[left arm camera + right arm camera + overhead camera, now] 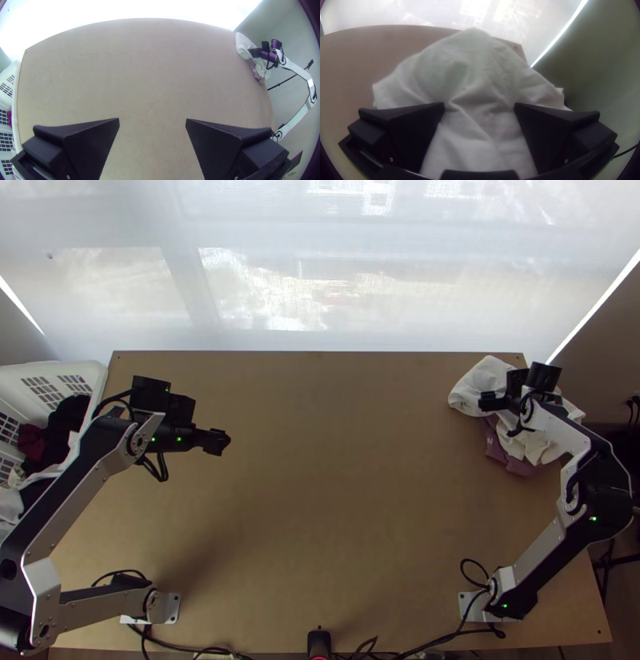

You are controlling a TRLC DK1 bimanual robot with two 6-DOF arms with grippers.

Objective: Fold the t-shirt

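Left claw [189, 426] gapes wide; right claw [516, 394] likewise, over bunched white cloth [482, 378] (touch unclear), long axis slanting far-left to near-right.

- White cloth [486, 378]: plain white, with faint grey in its creases
- Cream cloth [532, 448]: off-white
- Mauve cloth [514, 463]: dusty purple, bearing a small pale mark
- Tabletop [320, 500]: light brown, plain
- Left arm [72, 510] and right arm [538, 554]: silver-grey links, black joints, tiny green lights
- Left gripper [182, 414] and right gripper [518, 385]: black
- Basket [91, 370]: white, patterned with grids of rectangular slots
- Cloths in the basket: one dark red [32, 440], another near-black [70, 412]
- Window shade [264, 220]: translucent white, with paler patches
- Cables [168, 646]: black
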